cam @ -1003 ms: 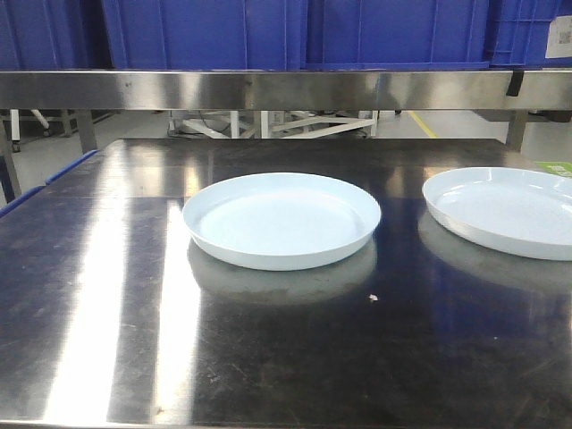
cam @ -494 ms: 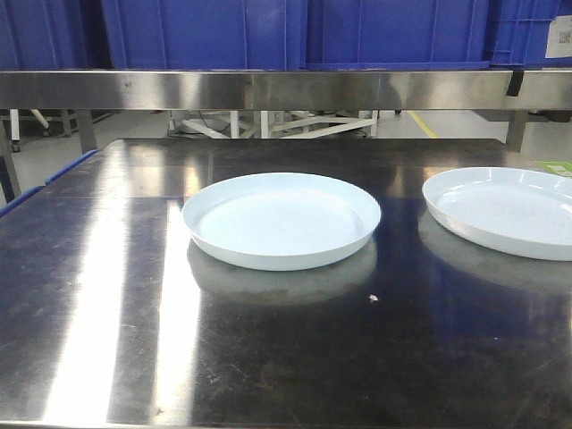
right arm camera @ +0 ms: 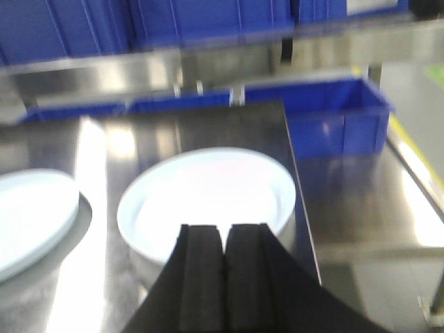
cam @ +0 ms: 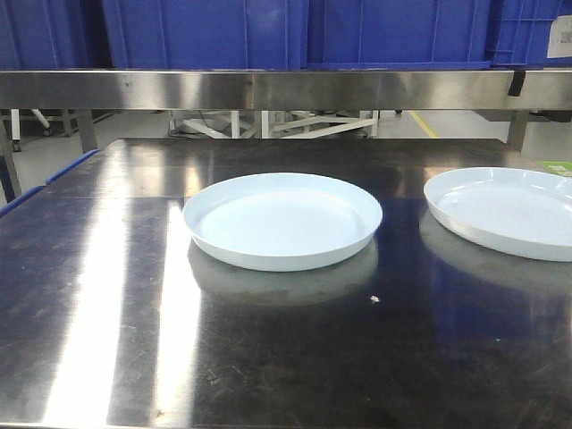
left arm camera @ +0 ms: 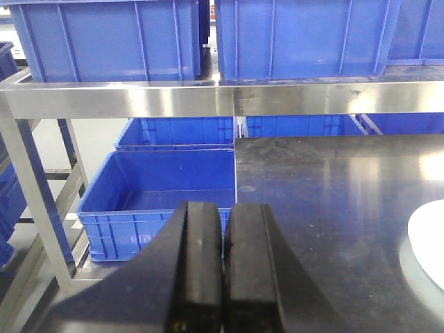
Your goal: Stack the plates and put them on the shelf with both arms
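Front-facing view: right plate partly off-frame

Front view low, near tabletop, facing shelf, wrist views behind jaws, sharing both

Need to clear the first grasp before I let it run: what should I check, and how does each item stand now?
1. Both plates flat and apart on the tabletop: ok, centre plate and right plate lie unstacked.
2. Plates empty: ok.
3. The left pincer open for a grasp: not ok, shut on nothing.
4. The right pincer open: not ok, shut, with the right plate just ahead.
5. Free spot on the shelf: cannot tell; blue crates fill the level in view.
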`<control>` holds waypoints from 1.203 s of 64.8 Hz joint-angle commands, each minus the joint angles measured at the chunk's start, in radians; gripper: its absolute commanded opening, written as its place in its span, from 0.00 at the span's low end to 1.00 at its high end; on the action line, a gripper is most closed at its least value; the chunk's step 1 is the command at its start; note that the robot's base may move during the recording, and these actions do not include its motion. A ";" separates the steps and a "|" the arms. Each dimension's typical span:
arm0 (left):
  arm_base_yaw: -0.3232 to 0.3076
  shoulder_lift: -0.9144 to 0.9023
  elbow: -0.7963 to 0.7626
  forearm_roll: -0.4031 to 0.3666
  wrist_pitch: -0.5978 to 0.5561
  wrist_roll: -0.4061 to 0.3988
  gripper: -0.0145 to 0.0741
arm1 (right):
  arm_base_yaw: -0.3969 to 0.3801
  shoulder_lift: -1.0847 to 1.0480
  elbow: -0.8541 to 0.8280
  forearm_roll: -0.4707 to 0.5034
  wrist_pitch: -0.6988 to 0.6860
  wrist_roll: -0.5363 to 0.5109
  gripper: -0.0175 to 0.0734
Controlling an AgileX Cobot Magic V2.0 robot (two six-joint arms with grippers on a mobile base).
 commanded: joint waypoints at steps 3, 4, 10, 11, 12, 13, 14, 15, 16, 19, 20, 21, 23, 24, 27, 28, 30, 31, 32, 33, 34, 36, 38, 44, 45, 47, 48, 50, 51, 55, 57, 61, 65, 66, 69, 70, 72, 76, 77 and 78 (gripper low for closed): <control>0.001 0.005 -0.027 -0.009 -0.082 -0.009 0.26 | -0.004 0.176 -0.131 0.002 0.037 -0.002 0.24; 0.001 0.005 -0.027 -0.009 -0.082 -0.009 0.26 | -0.004 0.195 -0.141 0.002 0.041 -0.002 0.24; 0.001 0.005 -0.027 -0.009 -0.082 -0.009 0.26 | -0.004 0.312 -0.203 0.002 0.045 -0.002 0.24; 0.001 0.005 -0.027 -0.009 -0.082 -0.009 0.26 | -0.004 0.326 -0.210 0.002 0.046 -0.002 0.24; 0.001 0.005 -0.027 -0.009 -0.082 -0.009 0.26 | -0.004 0.347 -0.220 0.002 0.049 -0.002 0.24; 0.001 0.005 -0.027 -0.009 -0.082 -0.009 0.26 | -0.004 0.360 -0.225 0.002 0.048 -0.002 0.24; 0.001 0.005 -0.027 -0.009 -0.082 -0.009 0.26 | -0.004 0.373 -0.230 0.002 0.048 -0.002 0.24; 0.001 0.005 -0.027 -0.009 -0.082 -0.009 0.26 | -0.004 0.385 -0.234 0.003 0.048 -0.002 0.24; 0.001 0.005 -0.027 -0.009 -0.082 -0.009 0.26 | -0.004 0.402 -0.239 0.003 0.048 -0.002 0.24; 0.001 0.005 -0.027 -0.009 -0.082 -0.009 0.26 | -0.004 0.443 -0.261 0.005 0.064 -0.002 0.24; 0.001 0.005 -0.027 -0.009 -0.082 -0.009 0.26 | -0.004 0.455 -0.267 0.005 0.075 -0.002 0.24; 0.001 0.005 -0.027 -0.009 -0.082 -0.009 0.26 | -0.004 0.468 -0.274 0.005 0.086 -0.002 0.24; 0.001 0.005 -0.027 -0.009 -0.082 -0.009 0.26 | -0.004 0.494 -0.290 0.005 0.110 -0.002 0.24; 0.001 0.005 -0.027 -0.009 -0.082 -0.009 0.26 | -0.004 0.509 -0.300 0.005 0.124 -0.002 0.24; 0.001 0.005 -0.027 -0.009 -0.082 -0.009 0.26 | -0.004 0.560 -0.340 0.005 0.180 -0.002 0.24; 0.001 0.005 -0.027 -0.009 -0.082 -0.009 0.26 | -0.004 0.584 -0.360 0.004 0.214 -0.002 0.24; 0.001 0.005 -0.027 -0.009 -0.082 -0.009 0.26 | -0.005 0.618 -0.385 -0.002 0.261 -0.002 0.24; 0.001 0.005 -0.027 -0.009 -0.082 -0.009 0.26 | -0.007 0.635 -0.398 -0.003 0.276 -0.002 0.24; 0.001 0.005 -0.027 -0.009 -0.082 -0.009 0.26 | -0.007 0.652 -0.410 -0.003 0.290 -0.002 0.24; 0.001 0.005 -0.027 -0.009 -0.082 -0.009 0.26 | -0.007 0.669 -0.423 -0.003 0.304 -0.002 0.24; 0.001 0.005 -0.027 -0.009 -0.082 -0.009 0.26 | -0.007 0.686 -0.435 -0.003 0.317 -0.002 0.24; 0.001 0.005 -0.027 -0.009 -0.082 -0.009 0.26 | -0.007 0.725 -0.467 -0.003 0.344 -0.002 0.24; 0.001 0.005 -0.027 -0.009 -0.082 -0.009 0.26 | -0.007 0.755 -0.491 -0.003 0.372 -0.002 0.24; 0.001 0.005 -0.027 -0.009 -0.082 -0.009 0.26 | -0.007 0.839 -0.562 -0.003 0.409 -0.006 0.24; 0.001 0.005 -0.027 -0.009 -0.082 -0.009 0.26 | -0.009 0.852 -0.572 -0.003 0.411 -0.010 0.24; 0.001 0.005 -0.027 -0.009 -0.082 -0.009 0.26 | -0.016 0.876 -0.593 -0.001 0.413 -0.020 0.24; 0.001 0.005 -0.027 -0.009 -0.082 -0.009 0.26 | -0.023 0.895 -0.609 0.006 0.416 -0.029 0.24; 0.001 0.005 -0.027 -0.009 -0.082 -0.009 0.26 | -0.035 0.920 -0.633 0.018 0.422 -0.050 0.25; 0.001 0.005 -0.027 -0.009 -0.082 -0.009 0.26 | -0.042 0.939 -0.645 0.023 0.426 -0.055 0.25; 0.001 0.005 -0.027 -0.009 -0.082 -0.009 0.26 | -0.075 0.989 -0.704 0.041 0.457 -0.097 0.26; 0.001 0.005 -0.027 -0.009 -0.082 -0.009 0.26 | -0.086 1.014 -0.731 0.046 0.470 -0.113 0.27; 0.001 0.005 -0.027 -0.009 -0.082 -0.009 0.26 | -0.119 1.071 -0.792 0.047 0.507 -0.133 0.33; 0.001 0.005 -0.027 -0.009 -0.082 -0.009 0.26 | -0.144 1.128 -0.850 0.047 0.526 -0.133 0.43; 0.001 0.005 -0.027 -0.009 -0.082 -0.009 0.26 | -0.148 1.141 -0.862 0.047 0.528 -0.133 0.45; 0.001 0.005 -0.027 -0.009 -0.082 -0.009 0.26 | -0.158 1.189 -0.907 0.047 0.535 -0.133 0.50; 0.001 0.005 -0.027 -0.009 -0.082 -0.009 0.26 | -0.162 1.203 -0.920 0.046 0.536 -0.133 0.52; 0.001 0.005 -0.027 -0.009 -0.082 -0.009 0.26 | -0.166 1.232 -0.946 0.043 0.542 -0.133 0.55; 0.001 0.005 -0.027 -0.009 -0.082 -0.009 0.26 | -0.169 1.300 -1.007 0.031 0.573 -0.134 0.57; 0.001 0.005 -0.027 -0.009 -0.082 -0.009 0.26 | -0.169 1.315 -1.021 0.027 0.583 -0.134 0.57; 0.001 0.005 -0.027 -0.009 -0.082 -0.009 0.26 | -0.169 1.330 -1.035 0.022 0.593 -0.134 0.57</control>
